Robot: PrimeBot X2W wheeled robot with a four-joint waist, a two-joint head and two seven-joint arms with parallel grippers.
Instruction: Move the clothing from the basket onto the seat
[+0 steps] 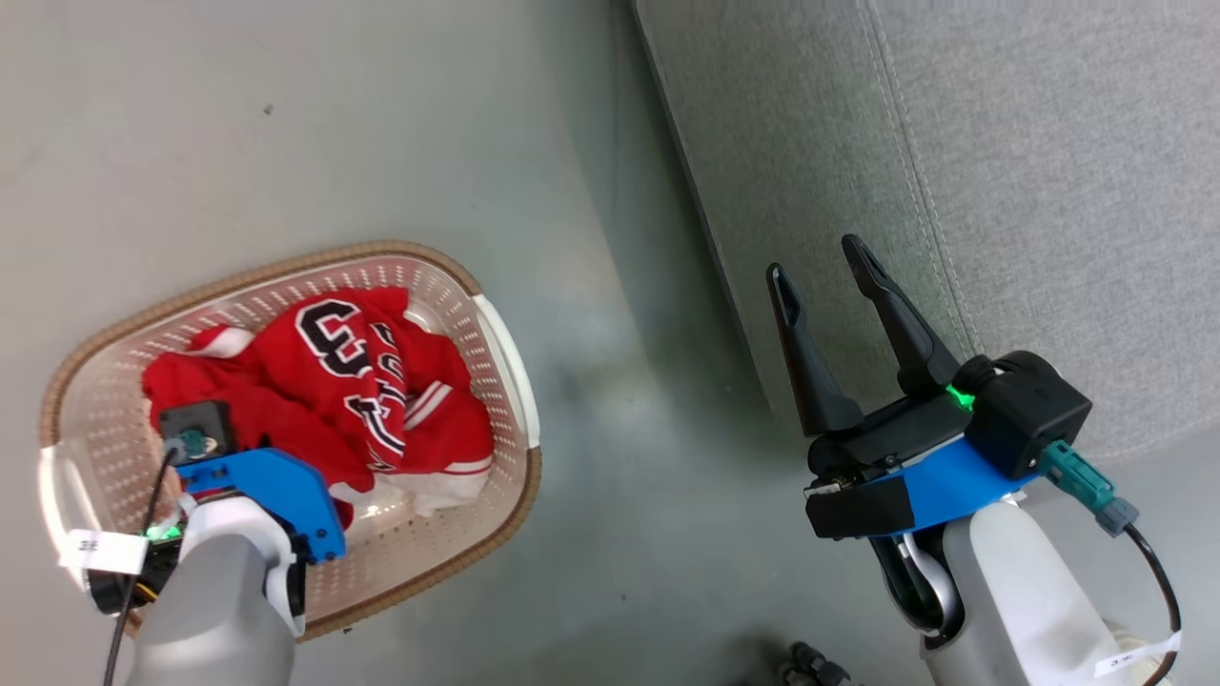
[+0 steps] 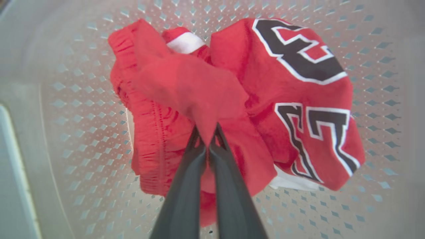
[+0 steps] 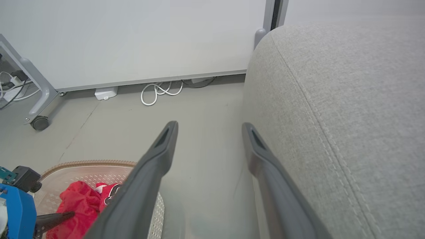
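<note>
The left claw (image 2: 209, 136) reaches down inside the cream perforated plastic laundry basket (image 1: 286, 265) with a brown woven-look rim, pinched closed on a raised fold of the plain red sports garment (image 2: 186, 86), a grip likely meant to lift it over that rim. The red jersey with black-and-white numbers (image 2: 298, 99) lies against it in the basket and may drag along. Right of the basket, across bare grey floor (image 1: 610, 429), the right claw (image 1: 816, 259) hangs spread wide and empty by the edge of the large grey fabric sofa (image 1: 1048, 143), its seat bare.
</note>
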